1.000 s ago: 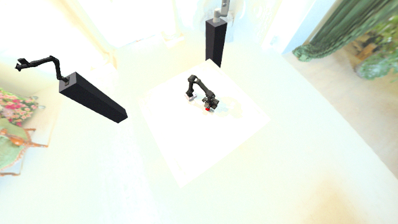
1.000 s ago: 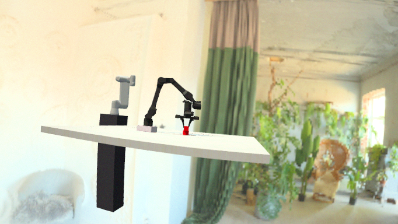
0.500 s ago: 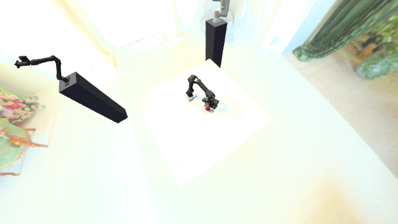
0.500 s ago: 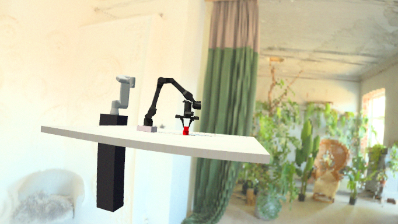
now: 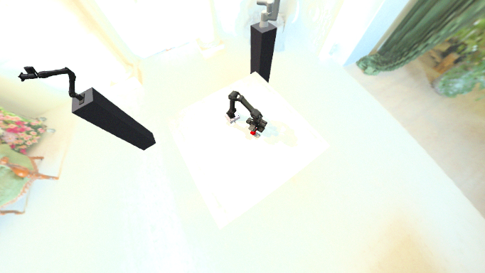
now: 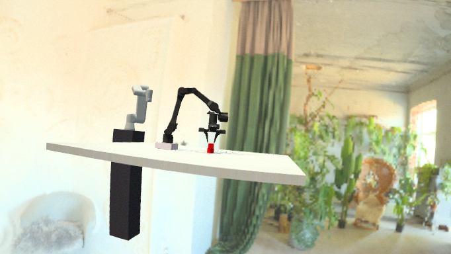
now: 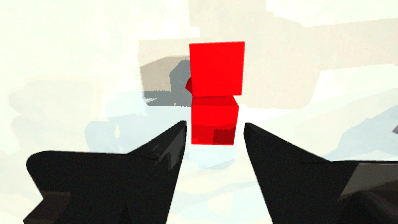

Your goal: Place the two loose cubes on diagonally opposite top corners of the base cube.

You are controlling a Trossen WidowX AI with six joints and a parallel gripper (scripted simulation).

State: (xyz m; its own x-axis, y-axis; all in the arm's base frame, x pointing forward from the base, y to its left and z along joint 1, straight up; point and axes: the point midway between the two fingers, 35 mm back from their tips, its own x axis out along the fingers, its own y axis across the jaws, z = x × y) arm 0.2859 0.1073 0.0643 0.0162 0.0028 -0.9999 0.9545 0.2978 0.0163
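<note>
Two bright red cube shapes show in the wrist view. The far red cube (image 7: 217, 68) is at the upper middle, and the near red cube (image 7: 214, 124) is just below it. A small dark red part (image 7: 188, 85) juts out at the left, perhaps the base cube. In the top and exterior views, the red stack (image 5: 252, 133) (image 6: 210, 148) stands on the table, narrower at its top. My gripper (image 7: 215, 127) (image 6: 211, 142) is open, its fingertips on either side of the near cube with gaps. The base cube is mostly hidden, and the exact contacts are unclear.
The white table (image 5: 227, 185) (image 6: 165, 163) bears my arm on a pale block (image 6: 166, 145). Another black arm stands on a dark pillar (image 5: 114, 119) off the table, and a grey arm stands on a second dark pillar (image 5: 262, 53) (image 6: 125, 202).
</note>
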